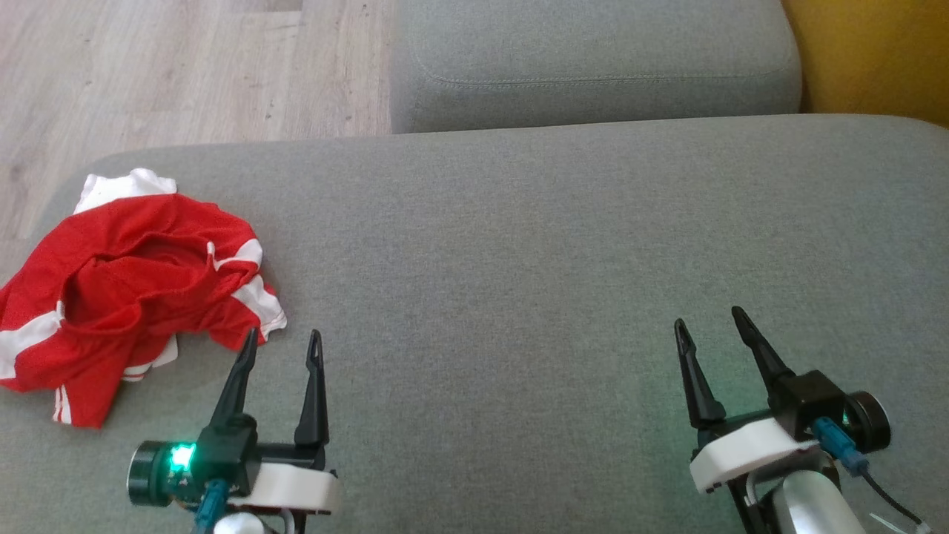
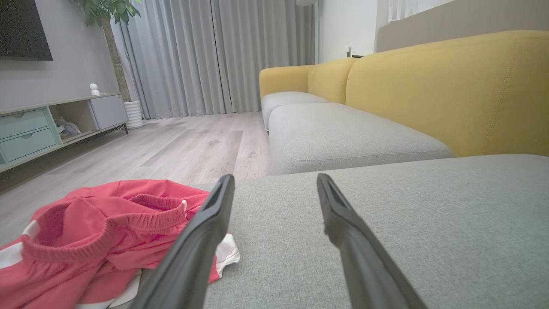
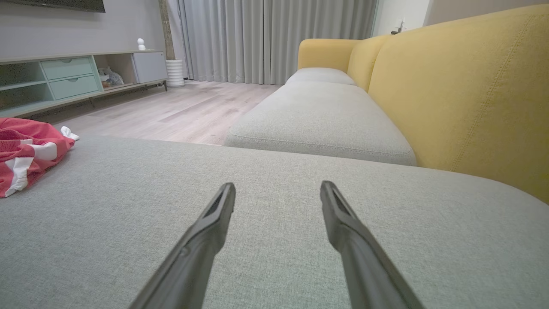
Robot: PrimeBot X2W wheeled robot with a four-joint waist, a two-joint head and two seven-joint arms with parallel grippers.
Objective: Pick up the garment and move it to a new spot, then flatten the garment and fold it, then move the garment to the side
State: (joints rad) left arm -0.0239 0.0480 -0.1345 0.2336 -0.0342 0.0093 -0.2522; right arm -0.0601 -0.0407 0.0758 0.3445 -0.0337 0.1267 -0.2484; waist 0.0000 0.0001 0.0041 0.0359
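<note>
The garment point(image 1: 126, 289) is a crumpled pair of red shorts with white stripes, lying at the left end of the grey seat cushion point(image 1: 556, 259). Its elastic waistband faces my left wrist camera as the garment point(image 2: 85, 240). My left gripper point(image 1: 283, 341) is open just right of the cloth's near corner, its left finger close to the white hem, nothing held. Far to the right, my right gripper point(image 1: 708, 319) hovers open over bare cushion. From the right wrist, the garment point(image 3: 25, 154) lies at the far left and my right gripper point(image 3: 278, 191) is empty.
A second grey cushion point(image 1: 593, 67) lies beyond the seat, with the yellow backrest point(image 1: 875, 52) at the right. Wooden floor point(image 1: 185, 74) runs past the cushion's left edge. A low sideboard point(image 2: 47, 124), a potted plant and grey curtains stand across the room.
</note>
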